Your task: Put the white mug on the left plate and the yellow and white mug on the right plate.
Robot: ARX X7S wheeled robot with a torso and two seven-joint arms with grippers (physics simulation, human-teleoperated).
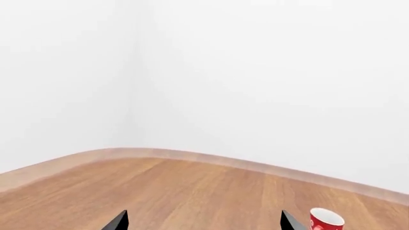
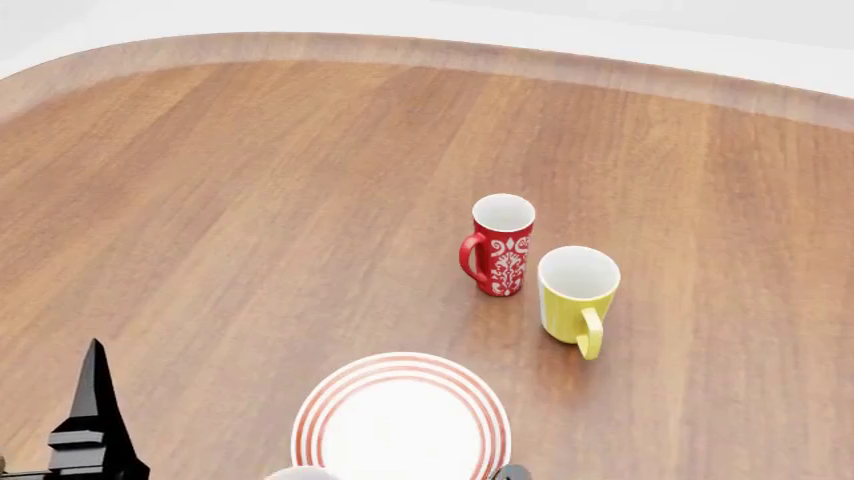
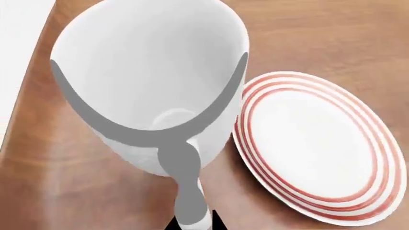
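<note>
Small yellow mug with white inside (image 2: pixel 578 296) stands on the brown wooden table (image 2: pixel 240 200), just right of and slightly nearer than the red mug with white floral pattern (image 2: pixel 501 245); the two nearly touch. Round white plate with red rim rings (image 2: pixel 400 420) lies nearer, left of both mugs, at the near table edge. In the right wrist view the large plain white mug (image 3: pixel 150 91) is held by its handle in the gripper, just beside that plate (image 3: pixel 316 146).
</note>
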